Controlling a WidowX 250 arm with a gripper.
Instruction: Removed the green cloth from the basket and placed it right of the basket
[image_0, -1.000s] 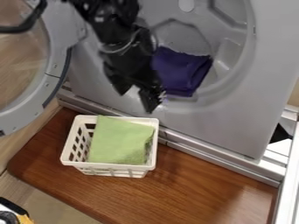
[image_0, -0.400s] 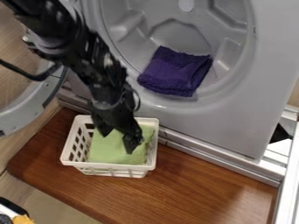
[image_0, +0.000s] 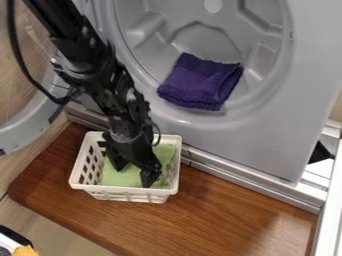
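Slanting down over the board (image_0: 227, 215), the black arm (image_0: 123, 107) could bump the white basket (image_0: 123, 190) and drag it along, since the walls leave the gripper (image_0: 133, 175) little room. Its fingers stand spread apart at the green cloth (image_0: 121, 178), which lies inside the basket; too thin a pinch could let it slip, and a loose corner might snag in the slots on the way out. The grey machine (image_0: 267, 130) looks smooth and hard, with a round, ribbed hollow; below it, the board is glossy brown wood. The basket is a plastic box with slotted sides. The purple cloth (image_0: 200, 82) is fuzzy and folded, the green one soft-looking.
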